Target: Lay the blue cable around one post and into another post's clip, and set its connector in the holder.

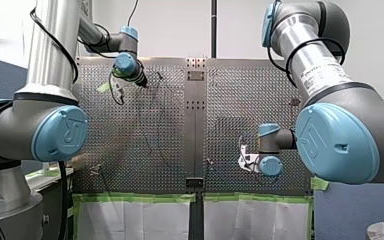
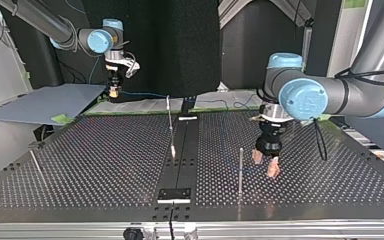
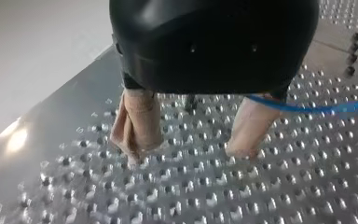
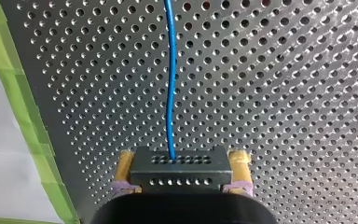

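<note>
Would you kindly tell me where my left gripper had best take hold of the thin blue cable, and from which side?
Probably the straight stretch of the thin blue cable beside my left gripper, taken from above with the open beige pads astride it. It runs as a slim line over the perforated metal table; its dark connector block is clamped in my right gripper.

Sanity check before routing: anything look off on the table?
Nothing clearly wrong. Right hand grips the connector squarely; blue cable leaves it unkinked. Left hand is open by the cable. Middle post looks slightly tilted in the top view, possibly just perspective.
</note>
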